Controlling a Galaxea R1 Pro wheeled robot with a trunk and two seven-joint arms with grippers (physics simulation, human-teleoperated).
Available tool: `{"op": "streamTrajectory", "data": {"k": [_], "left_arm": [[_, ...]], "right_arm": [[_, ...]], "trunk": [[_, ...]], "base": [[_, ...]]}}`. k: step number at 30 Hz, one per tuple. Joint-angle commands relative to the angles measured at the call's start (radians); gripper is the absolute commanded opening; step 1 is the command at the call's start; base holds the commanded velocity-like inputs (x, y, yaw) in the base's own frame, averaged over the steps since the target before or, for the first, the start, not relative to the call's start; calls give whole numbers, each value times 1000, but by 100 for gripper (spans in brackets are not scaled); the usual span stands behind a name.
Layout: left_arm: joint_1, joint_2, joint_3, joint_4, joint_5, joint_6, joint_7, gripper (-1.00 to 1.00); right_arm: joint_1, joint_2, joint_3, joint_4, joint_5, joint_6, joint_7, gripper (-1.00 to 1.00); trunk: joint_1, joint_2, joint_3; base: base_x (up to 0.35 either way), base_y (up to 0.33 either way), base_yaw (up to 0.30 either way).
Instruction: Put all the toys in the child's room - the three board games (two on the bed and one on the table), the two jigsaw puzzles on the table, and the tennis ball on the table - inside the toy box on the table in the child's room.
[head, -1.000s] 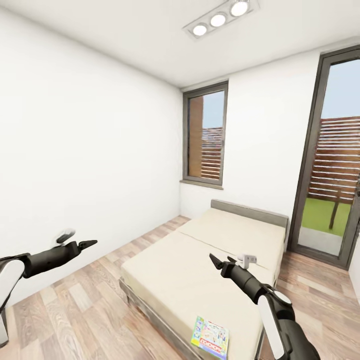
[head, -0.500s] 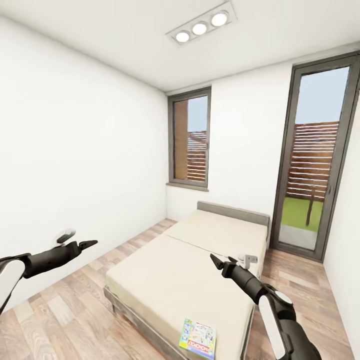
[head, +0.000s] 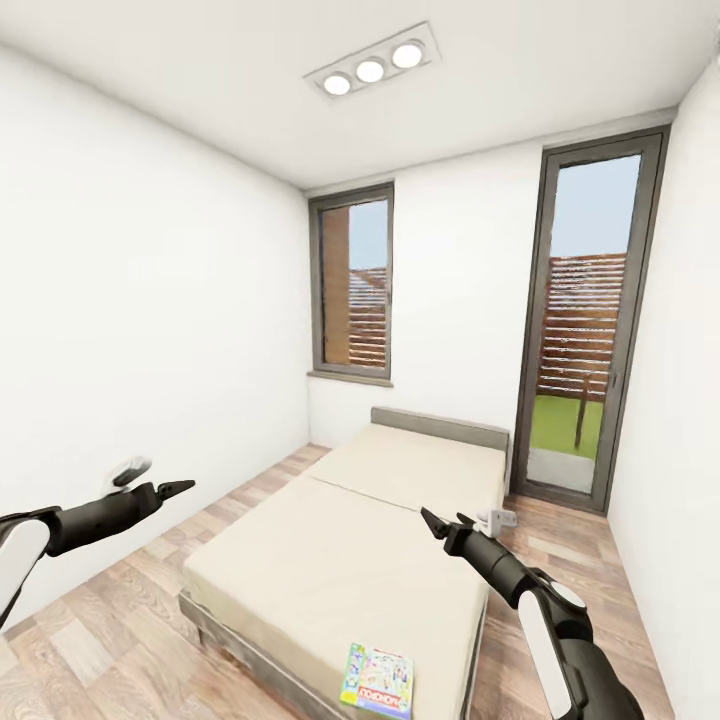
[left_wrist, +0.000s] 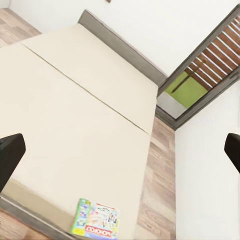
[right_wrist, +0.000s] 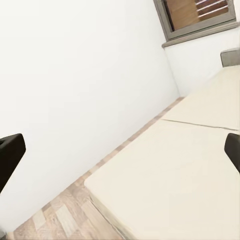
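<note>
**Board game in sight at the foot of the bed, both arms empty**

Here is the child's room, and the bed (head: 340, 560) runs away from the robot toward the far wall, under the window (head: 352, 285) and next to the glass door (head: 585, 320). One board game (head: 377, 681) lies flat on the mattress close to the near edge, its colourful cover facing up; the left wrist view picks it out too (left_wrist: 96, 219), sitting just inside the mattress corner. The task names two games on the bed, but only this one can be made out.

The left pincer (head: 172, 489) hangs out over the wooden floor (head: 110, 640), well apart from the bed, and in its wrist view the two fingertips stand far apart at either side of the picture: wide, holding nothing. The right pincer (head: 443, 520) hovers above the mattress, also spread wide and empty.

Now the risks, as a judgement. The box lies thin and flat on a soft surface, so a pinch from above could slide off the cover or press it into the mattress rather than lift it. It also sits near the edge; a nudge from a fingertip could push it off onto the floor, where reaching it would be harder. The base is close to the bed frame, so rolling in further could bump it. And the second game needs finding.
</note>
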Motion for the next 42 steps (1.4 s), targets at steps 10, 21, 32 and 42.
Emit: {"op": "streamTrajectory", "data": {"k": [10, 21, 32, 42], "left_arm": [[0, 0, 1, 0, -5, 4, -7, 100], [0, 0, 2, 0, -5, 4, -7, 100], [0, 0, 2, 0, -5, 4, -7, 100], [0, 1, 2, 0, -5, 4, -8, 100]], "right_arm": [[-1, -1, -4, -1, -21, 9, 6, 100], [-1, -1, -7, 0, -25, 10, 5, 100], [-1, 0, -11, 1, -25, 10, 5, 100], [-1, -1, -13, 1, -26, 10, 5, 100]], "trunk": [[0, -1, 1], [0, -1, 2], [0, -1, 2], [0, -1, 2]], "base": [[-7, 245, -40], [-107, 151, -223], [-12, 14, -269], [0, 116, -271]]}}
